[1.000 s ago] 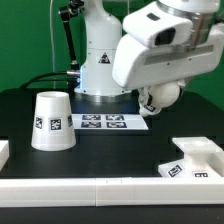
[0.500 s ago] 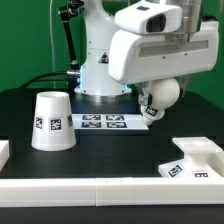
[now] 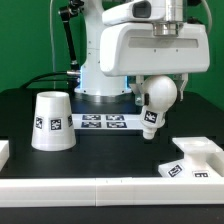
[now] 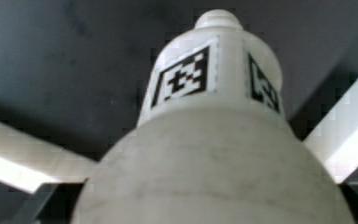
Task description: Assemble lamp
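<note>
Broadly, a black desk (image 3: 15,120) fills the exterior view, with the white robot arm (image 3: 150,45) looming at twelve o'clock. At nine o'clock the cone shade (image 3: 52,122) stands wide end down on the desk. At four o'clock lies the square base (image 3: 195,158). The marker board (image 3: 110,122) lies flat at centre. Just toward three o'clock from it, the bulb (image 3: 153,105) hangs tilted above the desk, tagged narrow end down, grasped by the tool (image 3: 162,86).

matt white plastic bulb (image 3: 160,95) and shade (image 3: 52,120) — glossy robot shell (image 3: 140,50).
</note>
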`<state>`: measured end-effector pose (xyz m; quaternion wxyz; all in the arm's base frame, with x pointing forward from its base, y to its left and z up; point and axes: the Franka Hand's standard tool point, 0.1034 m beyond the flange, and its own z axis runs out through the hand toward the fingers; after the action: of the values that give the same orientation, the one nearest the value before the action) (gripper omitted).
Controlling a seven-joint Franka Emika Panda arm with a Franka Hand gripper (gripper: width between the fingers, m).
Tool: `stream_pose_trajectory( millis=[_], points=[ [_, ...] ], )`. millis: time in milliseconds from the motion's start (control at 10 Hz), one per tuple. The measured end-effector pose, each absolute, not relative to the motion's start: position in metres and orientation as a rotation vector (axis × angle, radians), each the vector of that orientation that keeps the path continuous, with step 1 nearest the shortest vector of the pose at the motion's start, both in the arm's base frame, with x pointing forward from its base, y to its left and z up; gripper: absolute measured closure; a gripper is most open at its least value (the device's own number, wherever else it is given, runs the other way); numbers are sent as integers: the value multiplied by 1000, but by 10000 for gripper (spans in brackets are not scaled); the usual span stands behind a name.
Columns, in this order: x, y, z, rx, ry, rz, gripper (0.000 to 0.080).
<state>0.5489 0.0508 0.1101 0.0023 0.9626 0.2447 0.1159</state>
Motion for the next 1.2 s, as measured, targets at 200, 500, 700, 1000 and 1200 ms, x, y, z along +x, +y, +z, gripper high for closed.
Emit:
stream_pose_trajectory(
  millis=[200, 500, 700, 1000, 1200],
  points=[
    [557, 54, 127, 3024, 773, 347, 222],
    [582, 68, 153, 3035, 751, 391, 222],
    [587, 72, 155, 3039, 733, 408, 222],
    [590, 74, 156, 3037, 715, 446, 222],
    [608, 86, 168, 2985, 750, 631, 222]
  ],
)
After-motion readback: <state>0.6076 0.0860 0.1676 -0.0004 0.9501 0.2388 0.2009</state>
